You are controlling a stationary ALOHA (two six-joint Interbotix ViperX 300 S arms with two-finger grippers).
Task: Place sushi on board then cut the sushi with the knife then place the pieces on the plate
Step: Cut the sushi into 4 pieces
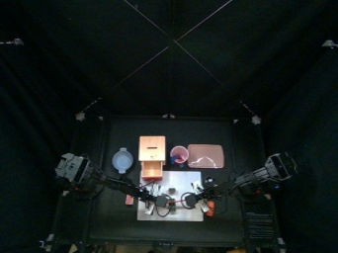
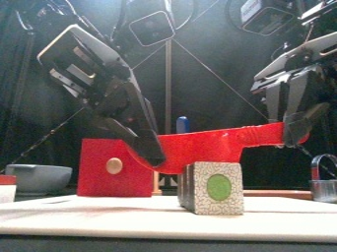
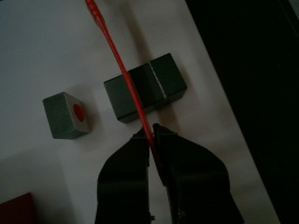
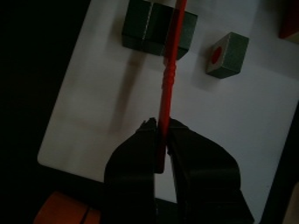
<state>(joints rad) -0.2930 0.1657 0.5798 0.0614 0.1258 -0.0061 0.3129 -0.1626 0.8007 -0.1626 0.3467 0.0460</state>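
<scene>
Knife over sushi (in left pincer, right pincer)

The left gripper is covering part of the wooden box behind the white cutting board; the end of the red knife is vanishing between that gripper's jaws.

Three dark green sushi blocks are counted: two side by side and a third block apart from them, all on the one white cutting board. There are two toy knives, one red knife and one blue knife. One each of the rest: a pale wooden box with a red drawer front, a blue-grey bowl, a pink cup, a flat pink tray. Two black arms are in view, one left arm and one right arm.
</scene>
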